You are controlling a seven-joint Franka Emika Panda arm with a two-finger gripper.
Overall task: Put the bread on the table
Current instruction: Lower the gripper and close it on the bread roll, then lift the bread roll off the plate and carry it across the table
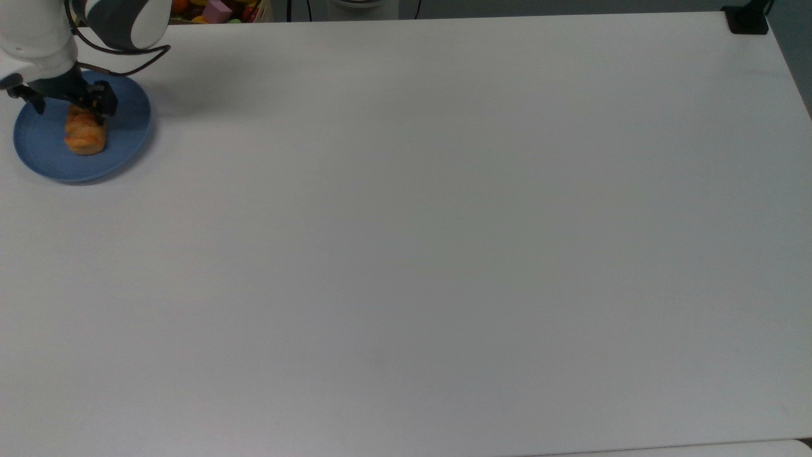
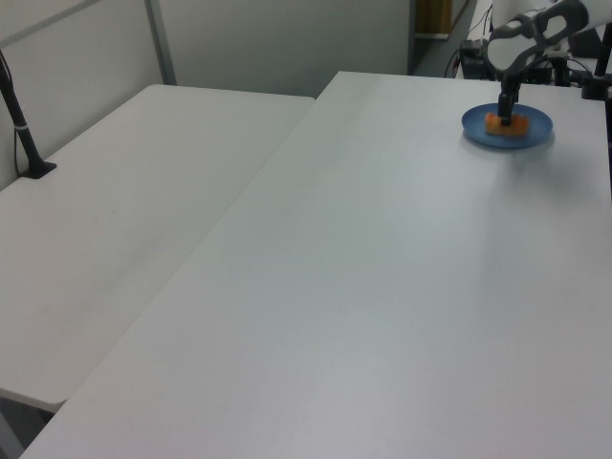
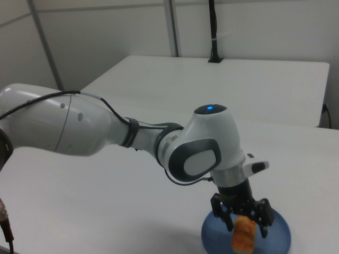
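text: none legible | labels: none | brands: none | numbers: none | signs: none | checked: top view, left view, right view

Bread (image 1: 85, 135) golden orange, paler streaks, lumpy bands. Plate (image 1: 127, 136) plain blue. Table (image 1: 444, 241) plain white. Gripper (image 3: 244, 226) black. Arm (image 3: 79, 124) white, grey patches, small blue light on top in right view. Pink block (image 1: 217, 10) and orange fruit (image 1: 178, 5) past table's far edge, top view.
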